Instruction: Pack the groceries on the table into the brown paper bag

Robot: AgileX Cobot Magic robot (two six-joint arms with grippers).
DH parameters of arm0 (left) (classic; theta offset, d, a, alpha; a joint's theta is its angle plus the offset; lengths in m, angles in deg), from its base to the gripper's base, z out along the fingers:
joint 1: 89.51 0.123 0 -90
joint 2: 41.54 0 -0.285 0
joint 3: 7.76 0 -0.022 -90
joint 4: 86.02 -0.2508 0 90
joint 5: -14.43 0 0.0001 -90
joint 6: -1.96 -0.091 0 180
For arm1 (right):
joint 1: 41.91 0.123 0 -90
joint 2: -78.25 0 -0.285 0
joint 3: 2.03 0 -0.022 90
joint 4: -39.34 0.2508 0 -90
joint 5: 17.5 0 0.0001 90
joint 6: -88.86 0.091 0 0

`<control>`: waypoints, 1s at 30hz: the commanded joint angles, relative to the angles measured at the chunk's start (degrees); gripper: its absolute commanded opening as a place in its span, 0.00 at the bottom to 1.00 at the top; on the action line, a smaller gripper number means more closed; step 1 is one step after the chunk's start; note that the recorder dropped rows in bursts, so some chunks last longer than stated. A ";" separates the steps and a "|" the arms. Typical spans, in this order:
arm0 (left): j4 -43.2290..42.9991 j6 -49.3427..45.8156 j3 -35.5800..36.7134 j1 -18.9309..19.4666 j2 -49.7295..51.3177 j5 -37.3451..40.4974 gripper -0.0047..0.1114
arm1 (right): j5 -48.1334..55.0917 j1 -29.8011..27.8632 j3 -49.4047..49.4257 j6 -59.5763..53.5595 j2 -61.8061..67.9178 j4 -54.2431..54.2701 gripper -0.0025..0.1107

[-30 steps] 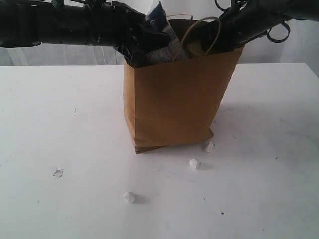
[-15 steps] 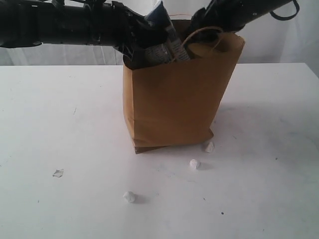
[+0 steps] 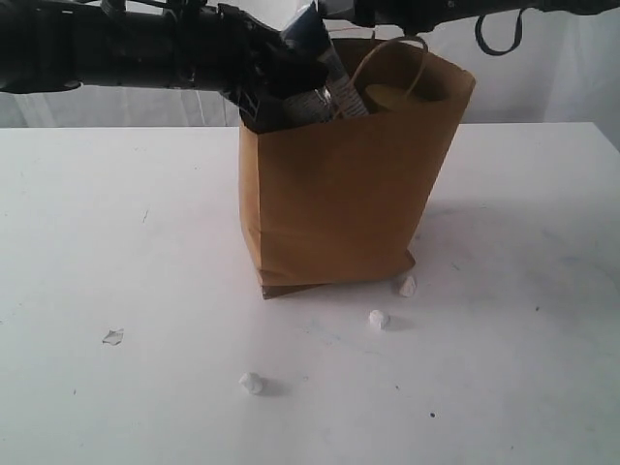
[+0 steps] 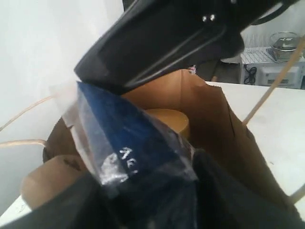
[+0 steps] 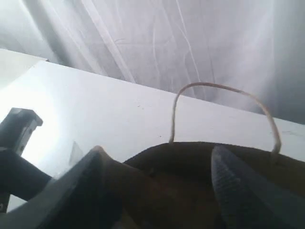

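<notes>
On your far left a small grey flake (image 3: pixel 113 337) lies on the table (image 3: pixel 87 242), and a white crumpled scrap (image 3: pixel 252 384) sits nearer the front. Above them the left arm (image 3: pixel 116 44) reaches in level. Your left gripper (image 3: pixel 286 92) is at the left side of the mouth of the brown paper bag (image 3: pixel 339 194), which stands upright at mid-table. The long blue-white packet (image 3: pixel 318 53) leans out of that mouth, its lower end inside the bag and its upper end poking above the rim. In the left wrist view the dark fingers (image 4: pixel 71 205) flank the packet on both sides, but the picture is blurred this close, so you cannot tell whether they squeeze it or merely rest against it. Deeper in the bag only the gold top of the big gold-lidded clear jar (image 4: pixel 169 119) shows. A paper-cord handle (image 3: pixel 387 63) loops up at the rim. Two more scraps lie off the bag's front right corner, one (image 3: pixel 405 286) just beside it and the other (image 3: pixel 378 318) near. Your right gripper (image 5: pixel 158 152) hangs above the bag's mouth, fingers spread wide with nothing between them.
</notes>
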 commanded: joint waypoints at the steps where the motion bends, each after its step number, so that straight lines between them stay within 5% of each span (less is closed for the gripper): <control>1: -0.01 -0.05 0.03 -0.03 0.37 0.07 0.50 | 2.02 1.94 0.11 -3.55 -0.14 2.22 0.56; 23: -0.50 -0.05 0.03 -0.03 0.37 0.07 0.50 | 0.48 5.51 0.00 -9.40 -0.93 4.23 0.55; 27: -0.50 -0.05 0.03 -0.03 0.37 0.07 0.50 | -0.11 5.51 0.00 -9.40 -0.04 4.23 0.42; 30: -0.50 -0.05 0.03 -0.03 0.37 0.07 0.50 | -1.58 5.51 0.00 -9.40 -0.25 4.23 0.22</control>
